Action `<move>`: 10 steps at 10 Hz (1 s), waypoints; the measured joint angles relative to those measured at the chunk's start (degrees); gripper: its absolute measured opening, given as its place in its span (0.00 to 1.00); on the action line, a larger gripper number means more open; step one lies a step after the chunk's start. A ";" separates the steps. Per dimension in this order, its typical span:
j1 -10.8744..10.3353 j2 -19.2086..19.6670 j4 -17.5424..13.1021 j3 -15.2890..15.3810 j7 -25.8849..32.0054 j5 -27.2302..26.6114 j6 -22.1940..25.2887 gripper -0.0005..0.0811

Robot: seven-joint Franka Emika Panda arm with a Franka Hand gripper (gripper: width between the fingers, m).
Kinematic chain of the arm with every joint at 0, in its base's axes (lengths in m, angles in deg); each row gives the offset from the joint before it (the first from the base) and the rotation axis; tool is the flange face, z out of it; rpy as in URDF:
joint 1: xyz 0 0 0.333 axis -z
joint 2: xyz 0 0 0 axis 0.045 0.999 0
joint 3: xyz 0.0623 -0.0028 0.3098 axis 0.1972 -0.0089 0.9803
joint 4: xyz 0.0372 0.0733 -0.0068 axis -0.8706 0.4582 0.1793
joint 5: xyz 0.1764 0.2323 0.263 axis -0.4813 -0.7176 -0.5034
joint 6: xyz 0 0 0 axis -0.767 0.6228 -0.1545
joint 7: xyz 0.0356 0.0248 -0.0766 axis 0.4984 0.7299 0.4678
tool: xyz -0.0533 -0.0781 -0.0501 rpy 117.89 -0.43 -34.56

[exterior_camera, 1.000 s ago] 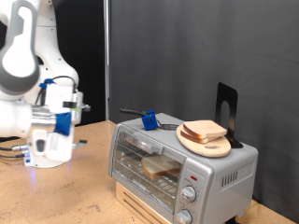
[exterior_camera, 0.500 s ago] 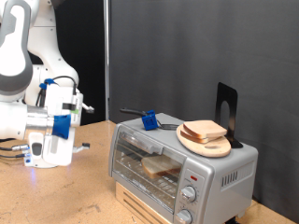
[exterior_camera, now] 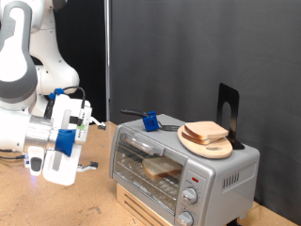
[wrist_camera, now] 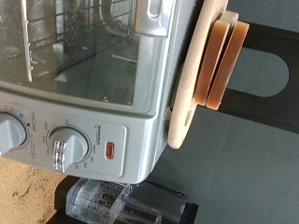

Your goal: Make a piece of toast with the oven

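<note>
**Arm shifted and tilted; oven shut**

Gripper [exterior_camera: 85,166] has moved level and rotated since half a second ago, left of the silver-grey toaster oven [exterior_camera: 179,168] on the wooden desk [exterior_camera: 56,202]; jaws are fully open. Pale tan toast slice [exterior_camera: 161,168] lies inside on the rack. Bread on round wooden board [exterior_camera: 205,143] atop the oven. Black backdrop.

No text, brand or number can be read in either view. The oven [wrist_camera: 103,103] carries fine tick marks printed around its 2 knobs [wrist_camera: 67,145], too small and blurred to make out as figures or words. Beside the knobs sits a small red mark [wrist_camera: 109,149] with no legible lettering. In the exterior view the oven's [exterior_camera: 183,165] front panel shows the same red spot and knobs, again without anything readable on them.
</note>
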State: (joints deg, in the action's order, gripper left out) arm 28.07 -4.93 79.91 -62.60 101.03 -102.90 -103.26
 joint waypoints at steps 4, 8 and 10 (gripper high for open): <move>-0.28 3.73 -8.68 0.10 -13.78 15.37 9.71 1.00; -1.56 6.05 -11.07 0.70 -17.76 13.73 4.23 1.00; -1.93 7.21 -12.10 1.32 -18.63 8.12 1.12 1.00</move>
State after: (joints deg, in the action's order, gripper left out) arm 26.14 2.28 67.81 -61.27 82.40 -94.78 -102.13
